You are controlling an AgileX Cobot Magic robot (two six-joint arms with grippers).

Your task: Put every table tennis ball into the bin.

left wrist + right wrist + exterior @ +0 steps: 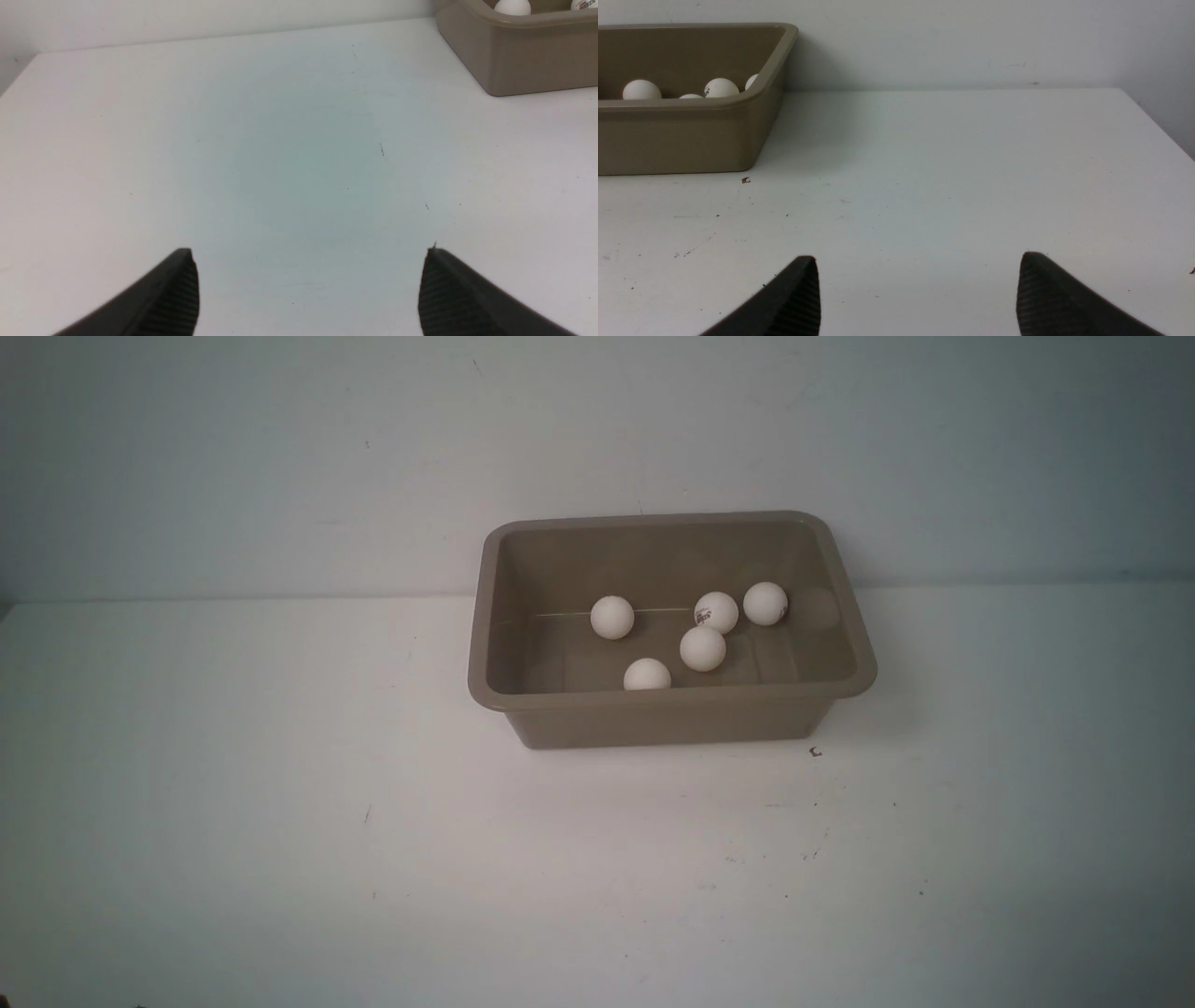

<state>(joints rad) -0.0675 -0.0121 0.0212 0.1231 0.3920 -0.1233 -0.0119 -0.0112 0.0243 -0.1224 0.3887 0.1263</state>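
The taupe bin [523, 616] stands at the back of the white table, a little right of centre. Several white table tennis balls lie inside it: one at the left [612, 617], one with a dark logo [716, 612], one at the right [766, 603], one in the middle [702, 649], one by the near wall [646, 675]. Neither arm shows in the front view. My left gripper [308, 261] is open and empty over bare table; the bin [518, 60] is far off. My right gripper [917, 268] is open and empty; the bin [691, 135] is far off.
The white table [280, 803] meets a pale wall just behind the bin. A tiny dark chip [815, 752] lies by the bin's near right corner. The table's right edge [1164, 130] and left edge [18, 74] show in the wrist views.
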